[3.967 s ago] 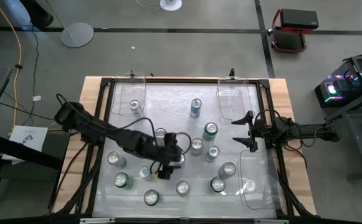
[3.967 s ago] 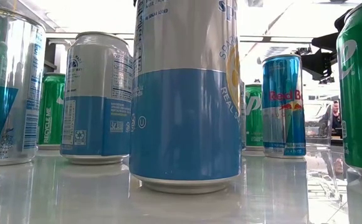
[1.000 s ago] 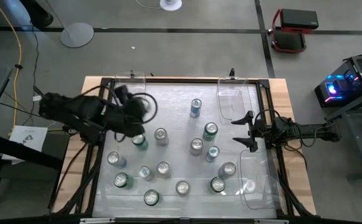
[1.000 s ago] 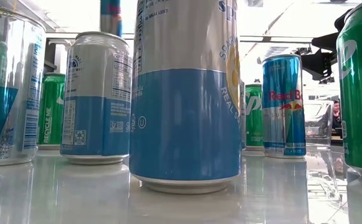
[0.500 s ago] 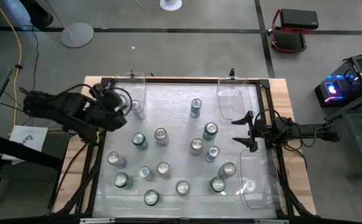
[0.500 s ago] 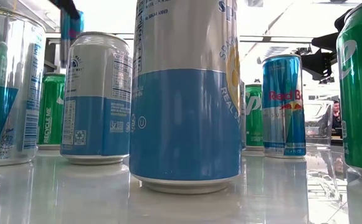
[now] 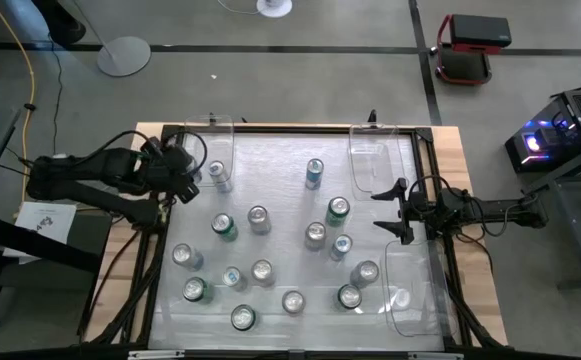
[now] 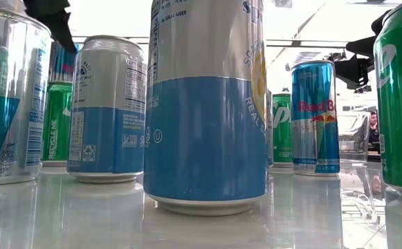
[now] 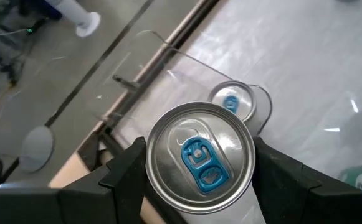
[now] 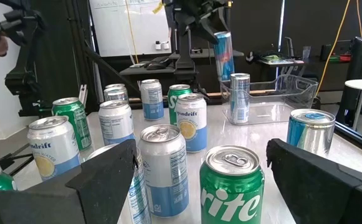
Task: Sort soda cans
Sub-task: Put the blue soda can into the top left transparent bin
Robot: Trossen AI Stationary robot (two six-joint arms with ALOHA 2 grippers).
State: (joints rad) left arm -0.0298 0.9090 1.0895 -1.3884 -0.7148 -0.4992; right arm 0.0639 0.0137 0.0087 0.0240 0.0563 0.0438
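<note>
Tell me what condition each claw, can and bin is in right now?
Left claw: shut on a blue-tabbed can, held over the far-left bin.
Right claw: open, empty.
Can in the far-left bin: upright.
Cans on the table: upright, unsorted.

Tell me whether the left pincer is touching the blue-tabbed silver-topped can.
Touching. The left wrist view shows the left pincer with both dark fingers pressed against the blue-tabbed silver-topped can.

left tool [image 7: 182,168] lifted a blue-tabbed can [image 9: 200,160] from mid-table, carried apparently over far-left bin [image 7: 213,135]
</note>
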